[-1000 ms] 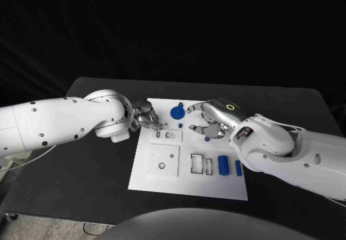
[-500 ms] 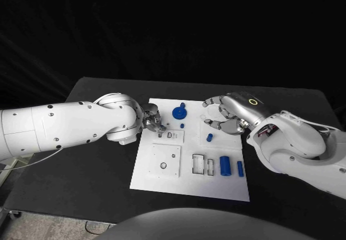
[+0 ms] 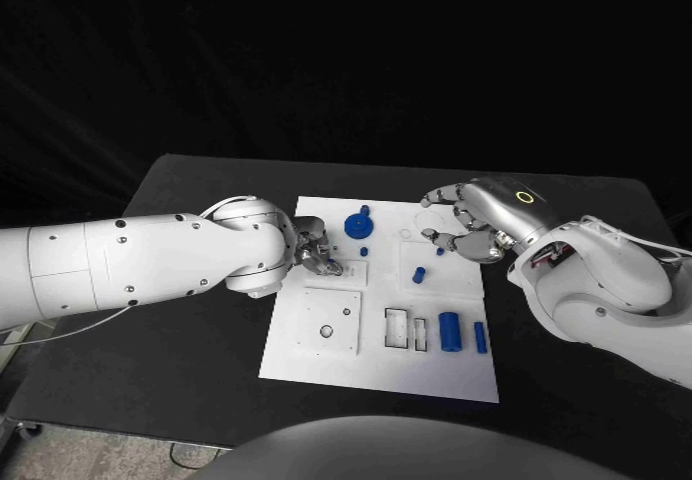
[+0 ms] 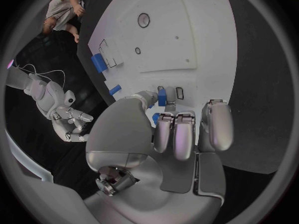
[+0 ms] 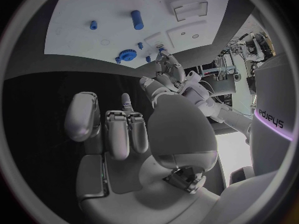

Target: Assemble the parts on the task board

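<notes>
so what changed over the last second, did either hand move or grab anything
The right hand drew back from the middle of the white board toward its far right corner, with nothing in it. The left hand kept to the small slots near the board's left edge, fingers at a small blue piece. The blue gear and blue cylinders stayed put.

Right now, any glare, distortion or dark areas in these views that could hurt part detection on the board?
Head view: the task board is evenly lit and bright against the black table; the blue parts contrast well; the background is fully dark. Left wrist view: fisheye bends the board's edges, and the left hand blocks much of it. Right wrist view: same curving; the right hand fills the middle.
</notes>
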`<action>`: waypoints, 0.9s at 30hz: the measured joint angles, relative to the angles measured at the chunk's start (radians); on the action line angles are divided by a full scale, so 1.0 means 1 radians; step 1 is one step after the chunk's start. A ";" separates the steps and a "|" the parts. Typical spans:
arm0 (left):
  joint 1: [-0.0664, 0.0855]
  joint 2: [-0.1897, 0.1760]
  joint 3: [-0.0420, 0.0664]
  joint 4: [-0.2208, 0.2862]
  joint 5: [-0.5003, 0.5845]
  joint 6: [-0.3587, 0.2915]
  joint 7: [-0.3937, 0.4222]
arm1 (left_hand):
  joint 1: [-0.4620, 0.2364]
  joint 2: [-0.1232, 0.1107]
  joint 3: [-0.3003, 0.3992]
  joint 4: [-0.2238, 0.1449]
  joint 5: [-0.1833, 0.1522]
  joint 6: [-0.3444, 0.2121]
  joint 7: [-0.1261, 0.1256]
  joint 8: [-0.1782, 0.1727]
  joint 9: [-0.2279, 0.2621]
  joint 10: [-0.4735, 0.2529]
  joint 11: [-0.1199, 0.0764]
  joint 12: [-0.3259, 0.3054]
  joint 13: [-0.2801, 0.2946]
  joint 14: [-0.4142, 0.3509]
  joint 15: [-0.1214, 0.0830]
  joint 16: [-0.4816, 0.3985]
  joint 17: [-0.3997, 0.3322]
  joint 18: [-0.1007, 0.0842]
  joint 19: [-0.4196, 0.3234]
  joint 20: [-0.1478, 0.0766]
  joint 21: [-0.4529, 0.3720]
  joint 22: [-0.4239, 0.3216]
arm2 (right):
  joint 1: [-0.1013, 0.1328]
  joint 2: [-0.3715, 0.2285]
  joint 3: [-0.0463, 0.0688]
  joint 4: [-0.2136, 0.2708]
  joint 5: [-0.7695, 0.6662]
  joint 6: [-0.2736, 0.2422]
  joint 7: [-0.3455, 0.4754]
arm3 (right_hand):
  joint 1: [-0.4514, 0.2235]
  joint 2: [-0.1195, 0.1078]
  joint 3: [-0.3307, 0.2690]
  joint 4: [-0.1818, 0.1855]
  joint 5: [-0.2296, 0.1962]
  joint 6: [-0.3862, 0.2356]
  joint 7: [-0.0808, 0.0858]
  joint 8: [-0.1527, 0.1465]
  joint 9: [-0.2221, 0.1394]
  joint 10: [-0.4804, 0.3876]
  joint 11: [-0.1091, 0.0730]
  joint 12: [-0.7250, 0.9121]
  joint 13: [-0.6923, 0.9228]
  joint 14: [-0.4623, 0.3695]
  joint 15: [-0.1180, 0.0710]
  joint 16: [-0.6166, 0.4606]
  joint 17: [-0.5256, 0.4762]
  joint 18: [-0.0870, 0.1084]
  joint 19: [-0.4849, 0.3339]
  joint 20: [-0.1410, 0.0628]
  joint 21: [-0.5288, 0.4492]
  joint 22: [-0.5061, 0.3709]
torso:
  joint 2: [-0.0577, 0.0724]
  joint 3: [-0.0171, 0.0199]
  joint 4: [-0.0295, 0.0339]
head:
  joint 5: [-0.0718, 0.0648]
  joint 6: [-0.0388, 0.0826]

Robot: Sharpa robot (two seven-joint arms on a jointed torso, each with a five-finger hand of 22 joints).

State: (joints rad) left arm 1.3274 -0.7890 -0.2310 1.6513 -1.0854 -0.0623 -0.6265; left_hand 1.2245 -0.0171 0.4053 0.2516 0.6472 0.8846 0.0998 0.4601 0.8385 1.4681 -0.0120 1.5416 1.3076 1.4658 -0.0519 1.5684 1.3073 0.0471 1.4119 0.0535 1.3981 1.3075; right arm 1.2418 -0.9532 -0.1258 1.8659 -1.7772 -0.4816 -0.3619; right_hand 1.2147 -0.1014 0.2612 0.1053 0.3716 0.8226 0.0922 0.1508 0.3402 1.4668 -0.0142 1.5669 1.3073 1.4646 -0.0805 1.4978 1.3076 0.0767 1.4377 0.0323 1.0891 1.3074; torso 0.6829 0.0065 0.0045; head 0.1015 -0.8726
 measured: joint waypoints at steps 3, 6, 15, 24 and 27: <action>-0.005 0.004 0.001 0.001 -0.005 -0.006 -0.002 | -0.004 0.004 0.002 -0.002 -0.001 0.000 0.000 0.000 0.004 0.000 0.000 0.000 0.000 0.000 0.000 0.000 0.000 0.000 0.004 0.004 0.000 0.000 | 0.000 -0.006 0.000 -0.003 0.008 0.001 -0.001 | 0.000 0.000 0.003 0.003 0.012 0.000 0.000 0.004 -0.004 0.000 0.000 0.000 0.000 0.000 0.000 0.000 0.000 0.000 0.000 0.000 0.000 0.000 | 0.000 -0.0001 0.0007 | -0.002 0.000; -0.008 0.008 0.001 0.001 -0.008 -0.013 -0.002 | -0.004 0.004 0.003 -0.003 -0.003 0.000 0.000 0.000 0.004 0.000 0.000 0.000 0.000 0.000 0.000 0.000 0.000 0.000 0.004 0.004 0.000 0.000 | 0.001 -0.009 0.000 -0.008 0.016 0.003 -0.002 | 0.000 0.000 0.003 0.003 0.017 0.005 -0.001 0.004 -0.006 0.000 0.000 0.000 0.000 0.000 0.000 0.000 0.000 0.000 0.000 0.000 0.000 0.000 | 0.000 -0.0005 0.0012 | -0.004 0.000; -0.014 0.012 0.001 0.001 -0.014 -0.033 -0.002 | -0.005 0.005 0.004 -0.004 -0.007 0.000 0.000 0.001 0.002 0.000 0.000 0.000 0.000 0.000 0.000 0.000 0.000 0.000 0.004 0.004 0.000 0.000 | 0.001 -0.018 0.000 -0.016 0.033 0.013 -0.004 | 0.005 0.005 0.006 0.005 0.035 0.007 0.000 0.004 -0.012 0.000 0.000 0.000 0.000 0.000 0.000 0.000 0.000 0.000 0.000 0.000 0.000 0.000 | -0.001 -0.0012 0.0016 | -0.004 0.000; -0.016 0.013 0.001 0.000 -0.015 -0.040 -0.002 | -0.005 0.005 0.005 -0.005 -0.010 0.000 0.000 0.001 0.003 0.000 0.000 0.000 0.000 0.000 0.000 0.000 0.001 0.000 0.004 0.004 0.000 0.000 | 0.001 -0.021 -0.001 -0.026 0.042 0.023 -0.006 | 0.005 0.005 0.008 0.008 0.041 0.007 0.000 0.004 -0.017 0.000 0.000 0.000 0.000 0.000 0.000 0.000 0.000 0.000 0.000 0.000 0.000 0.001 | -0.002 -0.0006 0.0012 | -0.002 0.000; -0.016 0.014 0.001 -0.001 -0.015 -0.039 -0.002 | -0.010 0.011 0.005 -0.006 -0.015 0.000 0.000 0.001 0.006 0.000 0.000 0.000 0.000 0.000 0.000 0.000 0.001 0.000 0.004 0.004 0.000 0.000 | 0.001 -0.022 -0.001 -0.028 0.045 0.026 -0.007 | 0.005 0.005 0.011 0.005 0.047 0.010 -0.003 0.004 -0.018 0.000 0.000 0.000 0.000 0.000 0.000 0.000 0.000 0.000 0.000 0.000 0.000 0.001 | -0.002 -0.0003 0.0007 | -0.002 0.000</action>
State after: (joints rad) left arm 1.3113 -0.7755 -0.2302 1.6505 -1.1003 -0.1016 -0.6281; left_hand 1.2142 -0.0064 0.4107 0.2459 0.6318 0.8846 0.0998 0.4608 0.8445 1.4682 -0.0119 1.5416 1.3074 1.4658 -0.0518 1.5684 1.3081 0.0471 1.4154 0.0571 1.3980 1.3073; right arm 1.2427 -0.9747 -0.1265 1.8382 -1.7325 -0.4553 -0.3686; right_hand 1.2201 -0.0961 0.2726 0.1104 0.4183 0.8326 0.0893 0.1546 0.3225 1.4668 -0.0142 1.5669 1.3073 1.4646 -0.0805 1.4978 1.3074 0.0768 1.4377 0.0323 1.0891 1.3081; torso 0.6812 0.0062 0.0052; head 0.0993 -0.8726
